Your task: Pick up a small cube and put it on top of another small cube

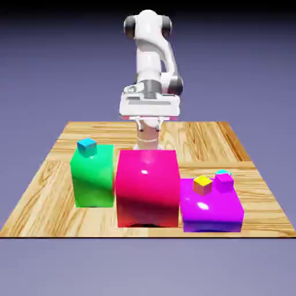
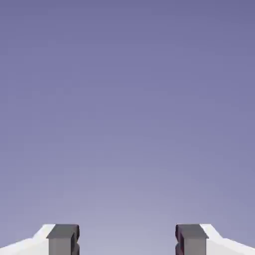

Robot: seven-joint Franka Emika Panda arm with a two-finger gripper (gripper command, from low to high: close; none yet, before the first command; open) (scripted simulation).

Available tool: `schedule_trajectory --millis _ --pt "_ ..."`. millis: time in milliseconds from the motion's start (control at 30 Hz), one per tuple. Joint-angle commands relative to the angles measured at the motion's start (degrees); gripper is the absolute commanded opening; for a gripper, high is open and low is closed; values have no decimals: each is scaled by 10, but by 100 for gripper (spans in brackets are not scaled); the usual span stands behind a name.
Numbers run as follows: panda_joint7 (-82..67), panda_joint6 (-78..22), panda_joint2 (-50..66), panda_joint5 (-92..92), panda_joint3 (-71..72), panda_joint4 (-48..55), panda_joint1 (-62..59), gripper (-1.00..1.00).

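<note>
Pinching by opposite sides is probably suited to the light, stiff blue cube [image 1: 87, 147], ten o'clock from the red block [image 1: 148, 188], or yellow cube [image 1: 202, 185], three o'clock; the gripper [image 2: 127, 239] is opened wide, empty.

Wooden table [image 1: 260, 202] under three coloured blocks [image 1: 148, 188]

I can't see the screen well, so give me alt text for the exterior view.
A white robot arm holds its open, empty gripper above a wooden table. Below stand a green block with a blue cube on top, a bare-topped red block, and a low purple block bearing yellow and magenta cubes.
</note>
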Motion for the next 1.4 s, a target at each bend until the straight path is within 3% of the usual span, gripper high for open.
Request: schedule_trajectory --millis 0,1367 --pt "-25 -10 -4 16 21 3 -6 0" --pt "-1038 -422 -188 655 872 108 -249 0"
